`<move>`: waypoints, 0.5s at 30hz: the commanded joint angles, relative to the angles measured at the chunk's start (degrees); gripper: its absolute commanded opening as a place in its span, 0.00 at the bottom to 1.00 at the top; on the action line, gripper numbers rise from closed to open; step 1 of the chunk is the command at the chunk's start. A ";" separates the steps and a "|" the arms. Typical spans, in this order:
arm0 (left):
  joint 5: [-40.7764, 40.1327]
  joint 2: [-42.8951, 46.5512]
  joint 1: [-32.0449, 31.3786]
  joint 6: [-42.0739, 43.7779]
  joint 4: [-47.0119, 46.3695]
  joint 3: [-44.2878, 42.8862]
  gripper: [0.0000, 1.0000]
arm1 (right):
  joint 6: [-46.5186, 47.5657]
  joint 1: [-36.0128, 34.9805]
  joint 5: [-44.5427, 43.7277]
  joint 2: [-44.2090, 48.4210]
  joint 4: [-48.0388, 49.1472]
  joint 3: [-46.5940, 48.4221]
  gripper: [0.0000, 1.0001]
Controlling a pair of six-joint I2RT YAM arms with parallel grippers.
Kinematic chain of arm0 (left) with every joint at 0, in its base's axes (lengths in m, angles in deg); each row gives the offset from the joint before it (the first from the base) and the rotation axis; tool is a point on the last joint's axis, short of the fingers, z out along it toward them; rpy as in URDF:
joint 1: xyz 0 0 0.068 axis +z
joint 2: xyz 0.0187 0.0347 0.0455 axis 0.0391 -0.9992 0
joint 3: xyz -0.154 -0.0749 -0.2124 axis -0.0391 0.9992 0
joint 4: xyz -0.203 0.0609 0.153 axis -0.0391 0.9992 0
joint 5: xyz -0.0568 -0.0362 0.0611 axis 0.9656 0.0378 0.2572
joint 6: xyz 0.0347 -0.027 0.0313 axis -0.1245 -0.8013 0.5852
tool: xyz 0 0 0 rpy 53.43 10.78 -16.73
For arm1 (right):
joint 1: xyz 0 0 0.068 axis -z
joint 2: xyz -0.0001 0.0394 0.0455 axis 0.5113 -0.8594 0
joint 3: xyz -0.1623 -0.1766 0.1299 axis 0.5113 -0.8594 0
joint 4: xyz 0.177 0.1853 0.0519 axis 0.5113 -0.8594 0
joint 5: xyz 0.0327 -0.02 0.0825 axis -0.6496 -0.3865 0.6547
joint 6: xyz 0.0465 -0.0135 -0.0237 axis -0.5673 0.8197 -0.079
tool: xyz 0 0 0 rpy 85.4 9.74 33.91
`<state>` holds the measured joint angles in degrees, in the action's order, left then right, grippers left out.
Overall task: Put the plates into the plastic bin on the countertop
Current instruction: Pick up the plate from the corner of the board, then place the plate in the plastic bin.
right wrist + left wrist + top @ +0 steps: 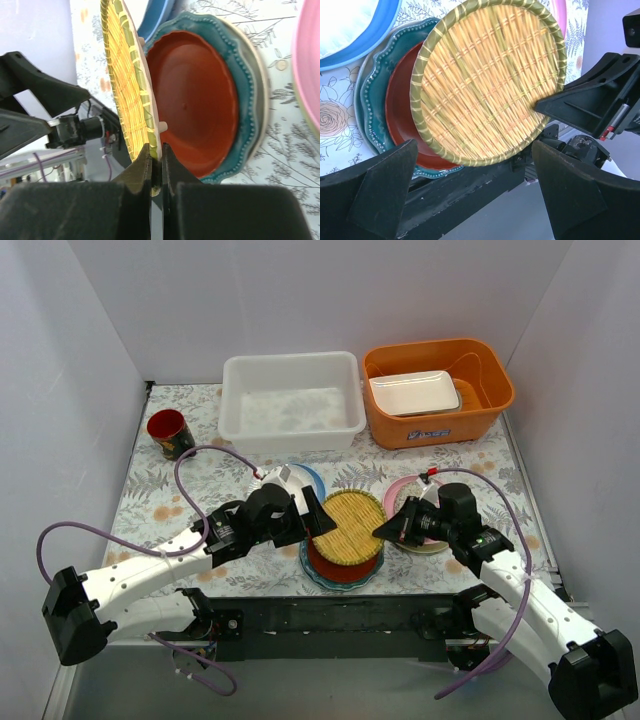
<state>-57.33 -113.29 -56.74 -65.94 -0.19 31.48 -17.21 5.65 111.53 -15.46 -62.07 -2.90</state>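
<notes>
No legible text; label [432, 432] on orange tub [492, 412] front too small (blurred).

The left arm [150, 575] reaches from the near left corner of the counter toward the middle of the near edge, forearm angled inward. Its left gripper [318, 519] points right with the jaws spread wide. The right arm [520, 590] comes in from the near right corner, wrist turned left. The right gripper [156, 150] has its jaws pinched flat on the rim of the yellow woven plate [350, 525], which it holds at a tilt.
</notes>
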 commanded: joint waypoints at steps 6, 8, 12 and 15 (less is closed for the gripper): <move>0.38 2.33 1.06 -1.80 -4.01 3.66 0.98 | -9.59 0.32 7.62 2.93 15.90 0.70 0.01; 0.82 2.42 1.32 -1.98 -4.54 3.93 0.98 | -12.40 0.23 9.38 3.11 18.73 -0.89 0.01; 1.00 3.30 1.50 -2.33 -5.68 4.81 0.98 | -16.28 0.32 10.61 3.81 24.62 -3.61 0.01; 0.82 5.05 1.50 -2.59 -7.09 5.42 0.98 | -15.76 0.32 11.40 3.03 24.45 -3.44 0.01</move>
<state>-56.41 -111.76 -55.61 -67.91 -4.14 35.74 -29.97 5.65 119.42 -12.71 -45.35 -6.42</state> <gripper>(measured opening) 0.981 0.081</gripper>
